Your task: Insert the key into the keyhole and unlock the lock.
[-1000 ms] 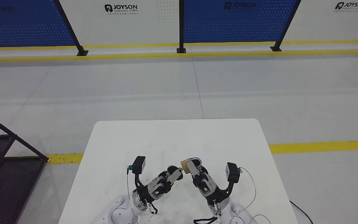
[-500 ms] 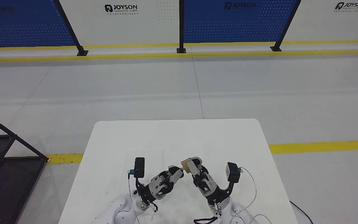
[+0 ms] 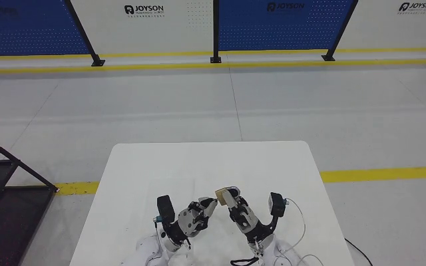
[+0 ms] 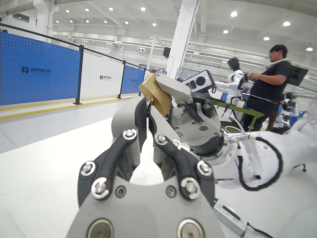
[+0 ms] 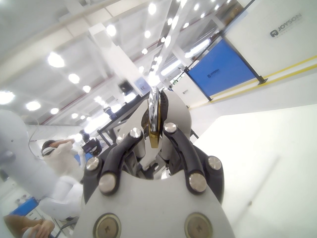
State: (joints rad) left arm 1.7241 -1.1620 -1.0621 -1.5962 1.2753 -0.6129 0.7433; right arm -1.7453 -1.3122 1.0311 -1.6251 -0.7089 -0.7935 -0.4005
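Right gripper (image 5: 157, 106) clamps the padlock (image 4: 155, 92), left gripper (image 4: 146, 111) pinches the key (image 4: 149, 103) tight against the padlock's keyhole end; the key is in the keyhole, turn under way.

White table (image 3: 206, 166) (rounded corners) stands on grey floor (image 3: 233, 106).

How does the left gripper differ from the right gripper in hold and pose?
The left gripper is shut on a small silver key; the right gripper is shut on the brass padlock. The left gripper has the key at the padlock's end face; the right gripper clamps the padlock's sides. Both are shut, above the table.
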